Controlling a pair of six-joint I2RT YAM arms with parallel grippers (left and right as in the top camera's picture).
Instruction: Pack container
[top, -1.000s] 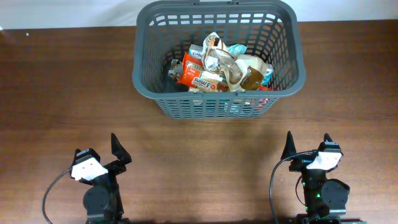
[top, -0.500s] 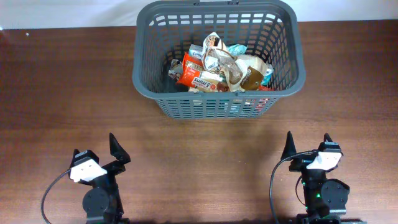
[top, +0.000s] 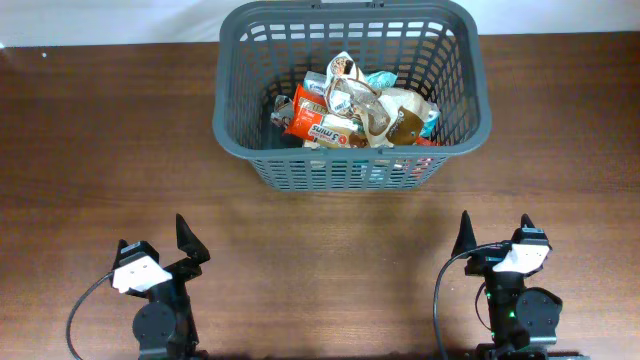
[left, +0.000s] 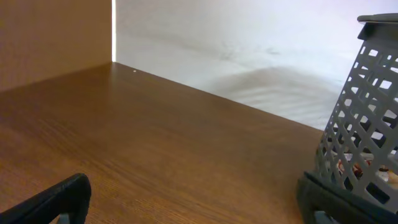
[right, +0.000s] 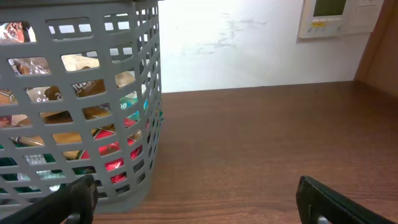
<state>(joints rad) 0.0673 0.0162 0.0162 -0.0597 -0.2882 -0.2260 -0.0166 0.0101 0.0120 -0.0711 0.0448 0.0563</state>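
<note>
From where I stand, the large dark grey plastic basket (top: 228, 110), rectangular with slotted lattice sides, sits at twelve o'clock on the brown wooden table (top: 80, 150), well apart from both arms. I'd judge it stiff and light for its bulk, and its load should add little weight. The thick rolled rim or the slots of a side wall look the surest places to pinch; the smooth rounded corners look less sure.

Inside lies a loose heap of glossy snack packets (top: 330, 128) in orange, white, teal and red. They should be light, crinkly and slippery, and are best taken by a sealed edge.

By count there is one basket, two grippers, and perhaps seven or eight packets, though they overlap too much to be sure. I see no packet lying outside the basket.

The left gripper (top: 155, 245) at seven o'clock and the right gripper (top: 495, 238) at five o'clock both stand with fingers spread wide, holding nothing.
</note>
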